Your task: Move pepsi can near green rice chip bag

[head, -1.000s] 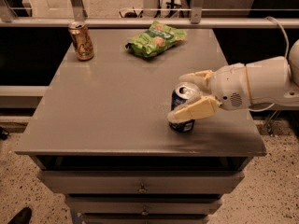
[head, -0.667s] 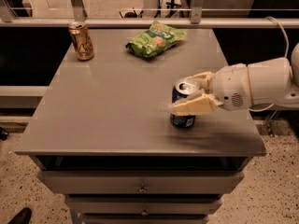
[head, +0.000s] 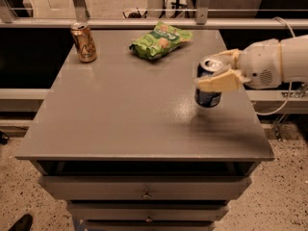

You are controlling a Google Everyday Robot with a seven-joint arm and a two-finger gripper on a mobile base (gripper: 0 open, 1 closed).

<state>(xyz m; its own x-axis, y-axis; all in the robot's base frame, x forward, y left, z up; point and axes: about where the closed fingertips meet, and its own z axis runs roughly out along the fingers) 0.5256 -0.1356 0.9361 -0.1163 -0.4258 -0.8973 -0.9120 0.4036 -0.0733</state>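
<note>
Step in hand, as judged: carrying the held can across to the bag.

The two-finger cream-coloured gripper (head: 215, 71) reaches in from the right on a white rounded arm (head: 276, 60); its fingers are clamped on the upper half of the dark blue pepsi can with the silver top (head: 207, 98), one on the far side and one on the near side. The can stands over the right part of the grey flat-topped table (head: 125, 114); it appears raised just clear of the surface, its shadow lying a little nearer, and leans slightly.

The crinkled bright green rice chip bag (head: 160, 40) lies at the far middle of the table, well apart from the can, to its far left; a gold-tan drink can (head: 84, 43) stands at the far left corner.

Recommended conduct: travel left and far at the present height; hold the can level; set it down on bare table just beside the bag's near right edge, not on the soft bag; release only once the base sits flat.
</note>
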